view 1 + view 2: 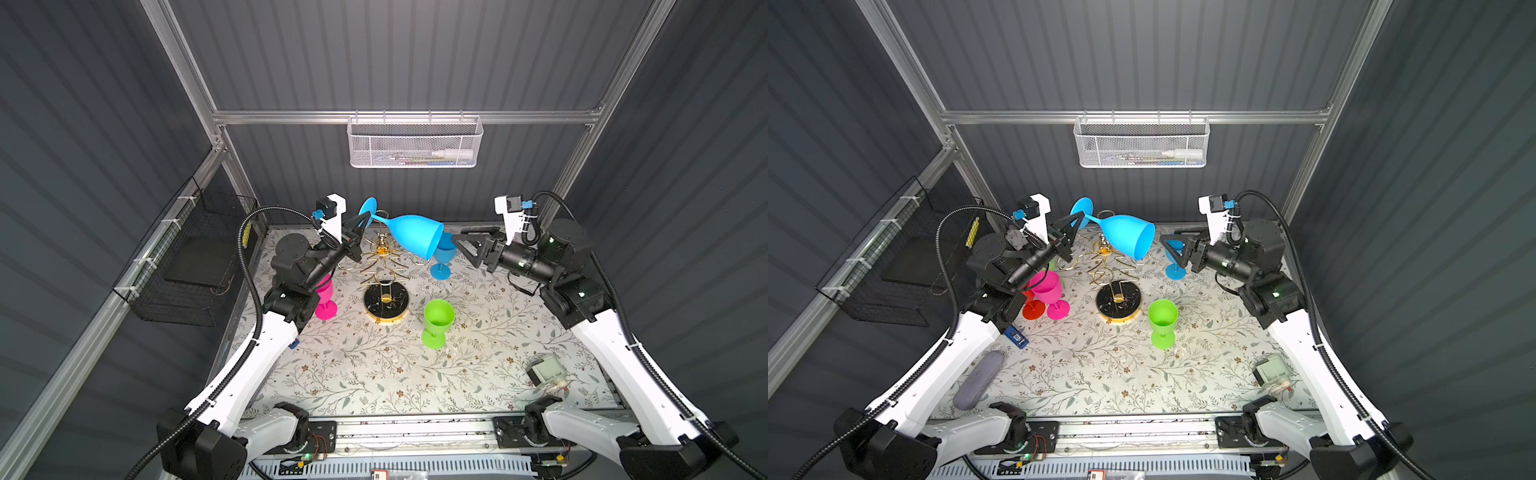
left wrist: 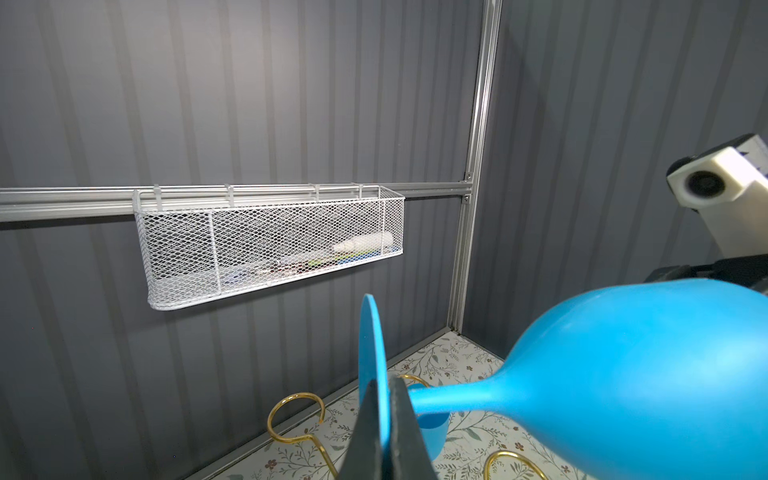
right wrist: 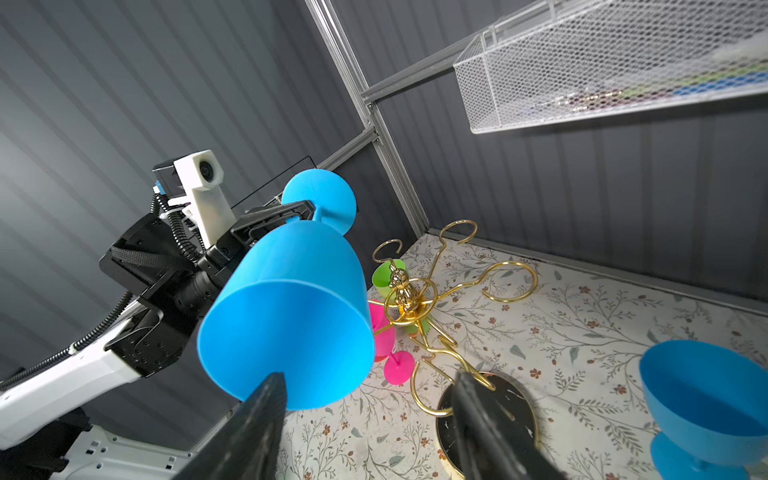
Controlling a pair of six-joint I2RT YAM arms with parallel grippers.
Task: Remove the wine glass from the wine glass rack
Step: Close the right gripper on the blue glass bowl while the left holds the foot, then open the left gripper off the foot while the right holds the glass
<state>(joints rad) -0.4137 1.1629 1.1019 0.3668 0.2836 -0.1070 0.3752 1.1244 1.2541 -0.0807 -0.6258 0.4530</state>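
The blue wine glass (image 1: 411,239) lies tipped sideways above the wine glass rack (image 1: 384,270), its foot pinched in the closed left gripper (image 1: 365,219), while the right gripper (image 1: 457,233) stands open and empty by the rim (light, stiff, slick plastic, I judge, so the bowl wall looks a surer hold than that thin disc).

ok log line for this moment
left hand shut on blue wine glass foot | glass tilted above wine glass rack | right hand open near bowl
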